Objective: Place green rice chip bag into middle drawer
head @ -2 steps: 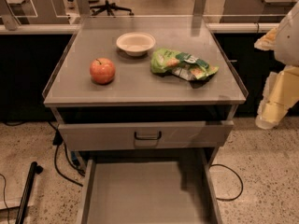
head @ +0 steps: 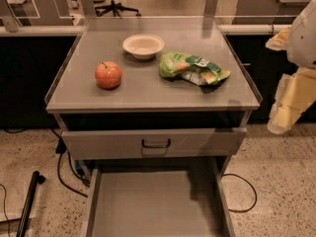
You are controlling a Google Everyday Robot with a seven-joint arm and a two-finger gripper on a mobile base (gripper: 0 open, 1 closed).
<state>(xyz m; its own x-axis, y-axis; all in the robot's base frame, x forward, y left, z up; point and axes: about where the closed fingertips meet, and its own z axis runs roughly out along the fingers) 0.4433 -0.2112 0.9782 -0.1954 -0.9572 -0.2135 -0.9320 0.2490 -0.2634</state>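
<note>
The green rice chip bag (head: pixel 193 68) lies flat on the right half of the cabinet top (head: pixel 148 90), crinkled, with its dark green label facing up. The middle drawer (head: pixel 153 201) is pulled out at the bottom of the view; its flat grey floor holds nothing. My gripper (head: pixel 288 105) hangs at the right edge of the view, beside the cabinet's right side and above the level of the top. It is well apart from the bag and holds nothing that I can see.
A red apple (head: pixel 108 75) sits on the left of the cabinet top. A white bowl (head: pixel 143 46) stands at the back middle. A grey drawer front with a black handle (head: pixel 156 143) sits above the open drawer. Cables (head: pixel 64 167) and a black pole (head: pixel 28 201) lie on the floor at left.
</note>
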